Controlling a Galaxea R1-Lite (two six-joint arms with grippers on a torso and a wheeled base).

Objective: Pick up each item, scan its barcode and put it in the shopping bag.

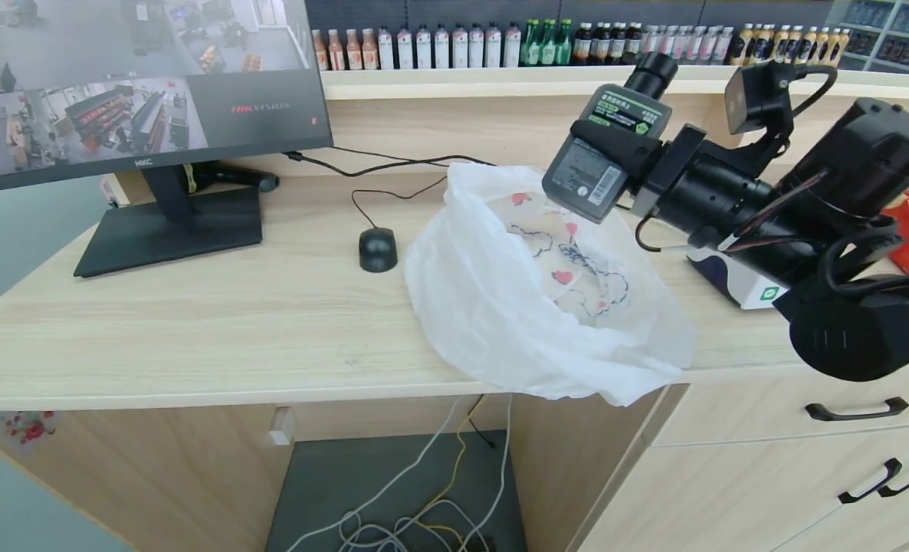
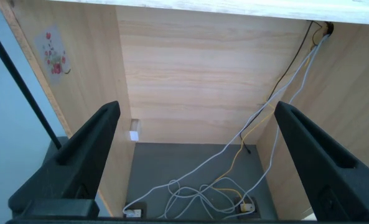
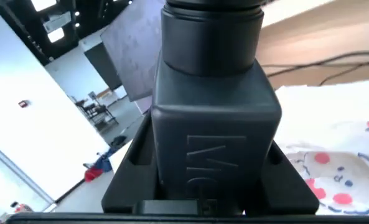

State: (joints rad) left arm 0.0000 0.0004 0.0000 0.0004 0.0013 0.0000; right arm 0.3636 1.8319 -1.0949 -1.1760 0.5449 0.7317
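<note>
Over the wooden worktop [image 1: 194,330], your right jaws clamp a stiff, probably slick bottle [image 1: 589,172] mid-body, shopping bag [image 1: 485,307] at its seven o'clock; left jaws gape empty.

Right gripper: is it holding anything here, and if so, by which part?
Yes. The right gripper is shut on a grey bottle with a black cap, clamped across the middle of its body, above the shopping bag.
</note>
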